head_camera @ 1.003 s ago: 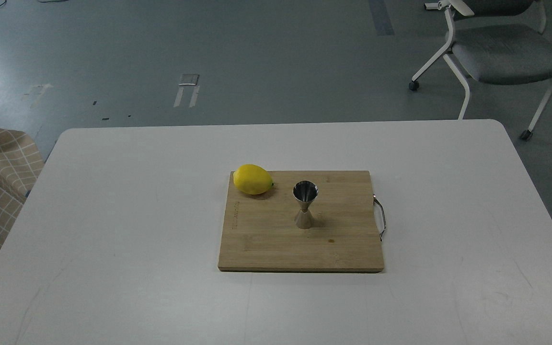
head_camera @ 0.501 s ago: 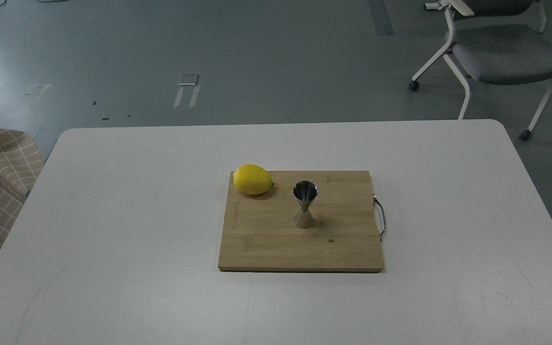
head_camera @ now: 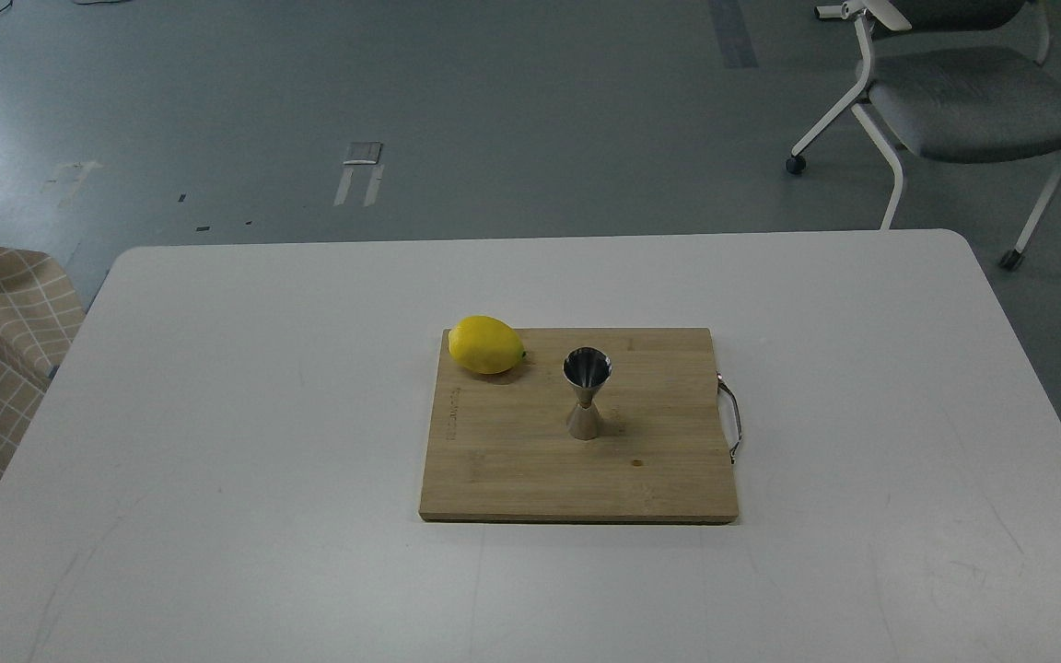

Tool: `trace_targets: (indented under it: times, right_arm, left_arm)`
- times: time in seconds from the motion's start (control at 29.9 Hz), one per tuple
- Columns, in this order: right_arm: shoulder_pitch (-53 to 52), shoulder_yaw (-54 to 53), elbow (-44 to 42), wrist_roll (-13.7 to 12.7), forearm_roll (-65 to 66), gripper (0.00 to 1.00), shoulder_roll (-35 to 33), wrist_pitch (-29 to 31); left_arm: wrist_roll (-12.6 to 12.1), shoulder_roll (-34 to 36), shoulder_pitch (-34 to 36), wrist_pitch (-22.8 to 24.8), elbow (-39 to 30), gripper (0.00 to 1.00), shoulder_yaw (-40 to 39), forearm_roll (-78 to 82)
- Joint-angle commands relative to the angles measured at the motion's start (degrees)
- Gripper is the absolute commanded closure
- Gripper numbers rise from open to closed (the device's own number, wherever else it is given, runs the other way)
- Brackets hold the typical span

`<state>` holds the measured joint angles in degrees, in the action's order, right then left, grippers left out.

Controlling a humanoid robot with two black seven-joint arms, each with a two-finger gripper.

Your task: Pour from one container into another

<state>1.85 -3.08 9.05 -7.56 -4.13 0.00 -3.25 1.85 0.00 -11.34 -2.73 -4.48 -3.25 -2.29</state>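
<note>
Nothing has shifted: the steel jigger stands upright on the cutting board. No tumbler shows. Neither gripper is visible, so pouring looks unstarted.

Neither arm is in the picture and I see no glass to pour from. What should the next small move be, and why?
Probably look around for the glass before reaching. Only the steel jigger stands upright on the cutting board, apart from the lemon; no glass or gripper shows.
</note>
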Motion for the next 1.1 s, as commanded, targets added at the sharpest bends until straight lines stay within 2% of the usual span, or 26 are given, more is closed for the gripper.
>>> trace_targets:
  times: [0.0, 1.07]
  right_arm:
    - [0.0, 0.0, 0.0, 0.0, 0.0, 0.0, 0.0, 0.0]
    - [0.0, 0.0, 0.0, 0.0, 0.0, 0.0, 0.0, 0.0]
  left_arm:
    - [0.0, 0.0, 0.0, 0.0, 0.0, 0.01, 0.0, 0.0]
    - [0.0, 0.0, 0.0, 0.0, 0.0, 0.01, 0.0, 0.0]
